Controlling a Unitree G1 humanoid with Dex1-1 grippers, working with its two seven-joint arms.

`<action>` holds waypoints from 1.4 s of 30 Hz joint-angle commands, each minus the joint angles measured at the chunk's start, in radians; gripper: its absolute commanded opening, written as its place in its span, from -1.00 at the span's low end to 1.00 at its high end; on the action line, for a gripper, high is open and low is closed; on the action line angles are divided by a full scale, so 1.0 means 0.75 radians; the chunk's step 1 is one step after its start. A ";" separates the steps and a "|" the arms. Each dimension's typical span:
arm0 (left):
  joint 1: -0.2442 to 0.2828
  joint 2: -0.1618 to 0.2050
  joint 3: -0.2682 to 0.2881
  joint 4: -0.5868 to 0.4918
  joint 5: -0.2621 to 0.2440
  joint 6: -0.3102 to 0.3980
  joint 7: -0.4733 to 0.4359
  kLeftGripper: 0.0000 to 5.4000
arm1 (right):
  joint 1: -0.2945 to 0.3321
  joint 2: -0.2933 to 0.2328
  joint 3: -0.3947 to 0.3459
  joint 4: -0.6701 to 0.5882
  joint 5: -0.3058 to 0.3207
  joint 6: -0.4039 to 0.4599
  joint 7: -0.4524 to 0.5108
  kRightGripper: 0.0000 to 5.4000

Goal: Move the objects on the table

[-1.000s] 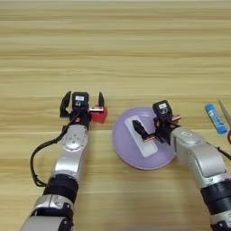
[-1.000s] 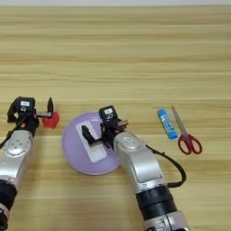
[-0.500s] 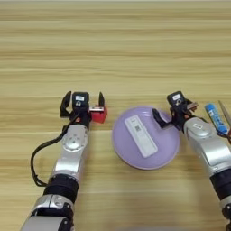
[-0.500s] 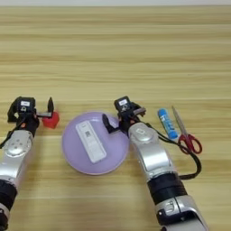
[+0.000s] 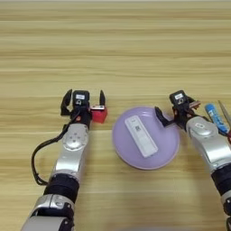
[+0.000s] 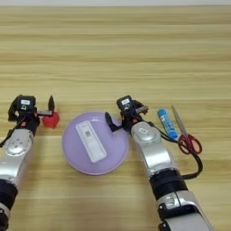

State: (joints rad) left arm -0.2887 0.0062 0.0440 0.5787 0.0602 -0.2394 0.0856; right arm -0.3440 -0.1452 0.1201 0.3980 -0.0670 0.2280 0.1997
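On the wooden table (image 5: 117,49), we see the white bar (image 5: 141,136) lying aslant on the lavender plate (image 5: 131,155). The right gripper (image 6: 125,117) hovers at the plate's right rim, fingers spread and empty. A blue tube (image 6: 166,123) and red-handled scissors (image 6: 186,136) lie just beyond it. The left gripper (image 5: 84,97) stands released beside the red cube (image 5: 99,115), which its finger partly hides.
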 commanded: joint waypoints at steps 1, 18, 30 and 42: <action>0.015 -0.006 -0.003 -0.014 -0.009 0.011 -0.002 1.00 | -0.019 -0.005 -0.012 0.012 0.013 0.001 0.026 0.99; 0.011 -0.009 -0.005 -0.019 -0.009 0.016 0.001 1.00 | -0.041 -0.031 0.032 0.115 -0.058 0.039 0.064 0.99; 0.014 -0.010 -0.004 -0.026 -0.009 0.020 0.002 1.00 | -0.111 -0.032 0.081 0.338 -0.165 -0.070 -0.019 0.99; 0.017 -0.014 -0.006 -0.033 -0.008 0.024 0.004 1.00 | -0.173 -0.050 0.141 0.525 -0.296 -0.176 -0.150 0.99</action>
State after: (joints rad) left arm -0.2873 0.0012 0.0426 0.5609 0.0585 -0.2361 0.0866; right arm -0.4740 -0.1615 0.2121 0.7636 -0.2576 0.0745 0.0988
